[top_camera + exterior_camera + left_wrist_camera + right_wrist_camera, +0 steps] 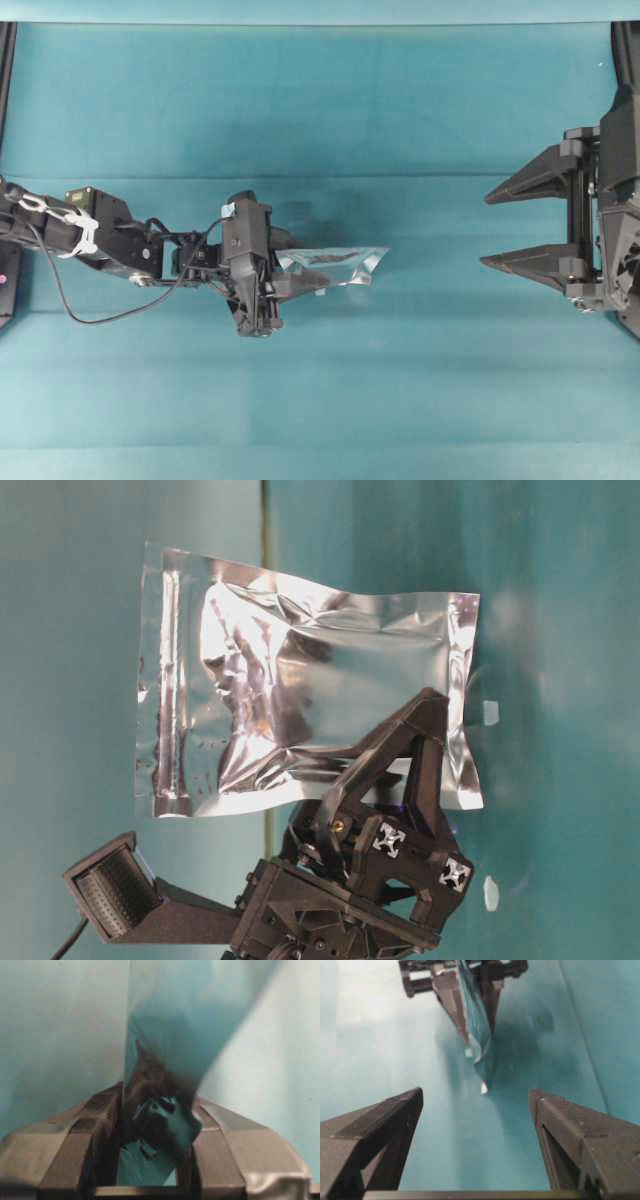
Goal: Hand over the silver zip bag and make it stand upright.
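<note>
Currently, the left gripper (pixel 300 283) holds the silver zip bag (pixel 335 265) upright on the teal desk (pixel 320 110), its jaws closed on one edge of the pouch. In the overhead view the bag is seen almost edge-on, as a narrow crinkled strip that extends from the left gripper toward the right side of the frame. The left arm (pixel 90 235) reaches in from the left edge, with a black cable looping beneath it. In the table-level view the bag (pixel 300 720) presents its broad face: a shiny, creased foil rectangle with the sealed zip strip running along its left-hand side and a reflective centre panel. The left gripper (pixel 395 755) grips it from below at the lower edge, toward the right-hand corner. In the left wrist view the foil (pixel 165 1110) rises from between the two dark fingers (pixel 95 1125), which press on it from both sides. The right gripper (pixel 535 225) stands well apart from the bag at the right of the overhead view, with its jaws spread wide and nothing between them, pointed toward the pouch. In the right wrist view the two open fingers (pixel 385 1120) frame the lower corners, and the bag (pixel 477 1035) stands ahead, edge-on, roughly centred between them. A shadow lies on the desk near the bag.
</note>
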